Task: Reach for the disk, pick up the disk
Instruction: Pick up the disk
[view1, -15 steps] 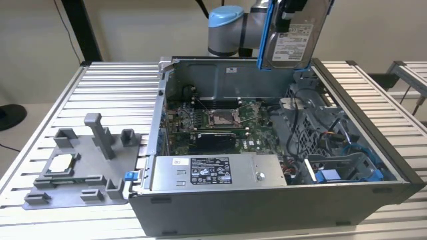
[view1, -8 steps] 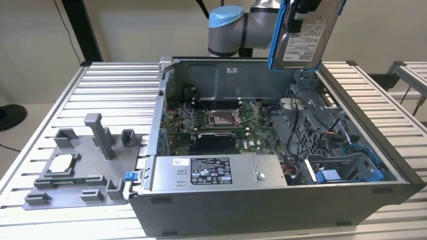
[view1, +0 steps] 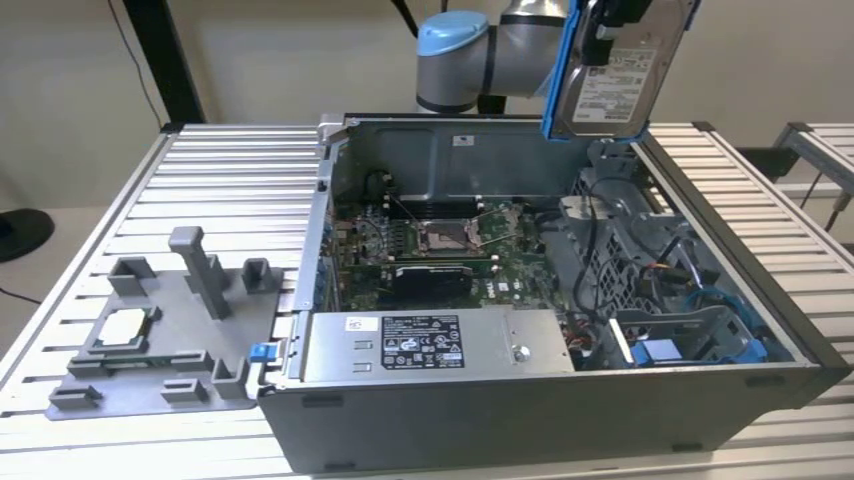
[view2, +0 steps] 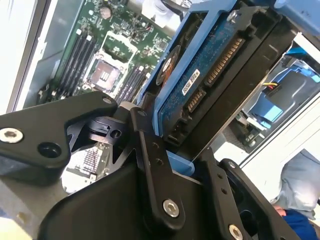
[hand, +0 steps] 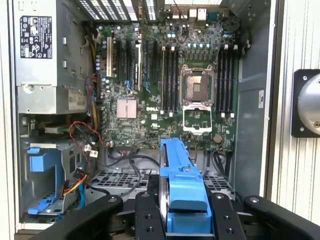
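- The disk (view1: 617, 70) is already lifted out and held up in the air above the back edge of the open case (view1: 534, 440), label side showing in the exterior view.
- The gripper (hand: 182, 220) is clamped tight across the disk's flat faces, one black finger (view2: 152, 170) pressed against each side.
- In the second wrist view the disk's (view2: 210, 75) circuit-board face and connector are seen between the fingers.
- Down inside the case, the motherboard (hand: 165, 75) is laid bare, with the silver box (view1: 434, 345) along the case's front wall.
- A grey fixture (view1: 160, 330) is parked on the table (view1: 227, 170) beside the case.
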